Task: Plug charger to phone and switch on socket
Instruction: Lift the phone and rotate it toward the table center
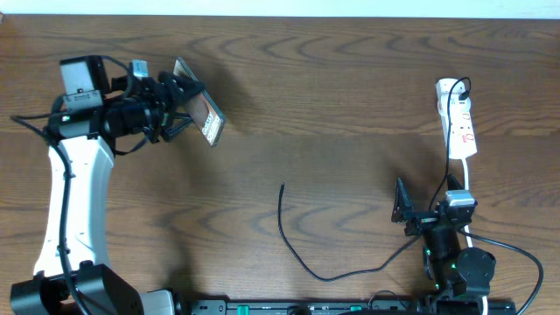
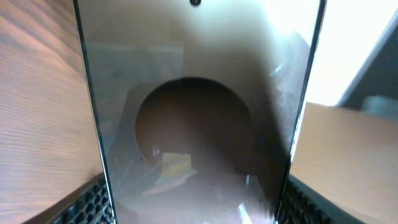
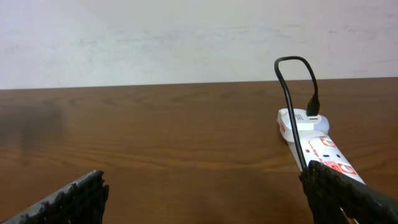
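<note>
Phone clamped in L gripper, arm outstretched, R gripper agape, low by socket

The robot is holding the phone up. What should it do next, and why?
Probably the right gripper, open and empty, should reach for the loose end of the cable lying on the table. The left gripper holds the phone, but nothing is plugged into it.
</note>
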`<state>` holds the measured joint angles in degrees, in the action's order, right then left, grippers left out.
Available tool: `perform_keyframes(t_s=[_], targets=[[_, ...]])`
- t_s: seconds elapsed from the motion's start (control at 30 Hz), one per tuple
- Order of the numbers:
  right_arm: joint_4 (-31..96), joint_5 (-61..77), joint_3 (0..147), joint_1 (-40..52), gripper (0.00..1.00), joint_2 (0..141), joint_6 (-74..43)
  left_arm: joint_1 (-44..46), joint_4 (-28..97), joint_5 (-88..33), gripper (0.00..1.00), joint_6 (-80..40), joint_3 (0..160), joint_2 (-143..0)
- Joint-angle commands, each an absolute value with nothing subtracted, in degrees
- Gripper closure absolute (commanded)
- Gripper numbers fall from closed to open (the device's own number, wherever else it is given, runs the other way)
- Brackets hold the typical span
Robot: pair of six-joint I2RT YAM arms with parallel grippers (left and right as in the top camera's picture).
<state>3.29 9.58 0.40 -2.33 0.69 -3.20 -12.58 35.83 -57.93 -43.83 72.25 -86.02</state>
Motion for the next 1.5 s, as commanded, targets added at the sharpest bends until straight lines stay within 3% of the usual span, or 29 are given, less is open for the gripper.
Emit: perform_keyframes(t_s=[0.0, 0.47, 1.0, 1.47], targets=[[3.5, 9.4, 0.3, -1.8, 0.01, 0.4, -2.5, -14.1, 35.4, -68.7, 0.93, -58.5, 74.0, -84.9], [3.5, 9.4, 0.3, -1.8, 0.01, 0.4, -2.5, -14.8, 35.4, -74.9, 0.93, -82.3, 74.0, -84.9], [3.5, 9.4, 0.3, -1.8, 0.01, 0.4, -2.5, -14.8, 35.4, -75.4, 0.93, -84.2, 74.0, -84.9], [2.1, 9.4, 0.3, -1.8, 0.01, 0.4, -2.7, -14.8, 39.9, -52.2, 0.93, -76.5, 73.3, -85.0]])
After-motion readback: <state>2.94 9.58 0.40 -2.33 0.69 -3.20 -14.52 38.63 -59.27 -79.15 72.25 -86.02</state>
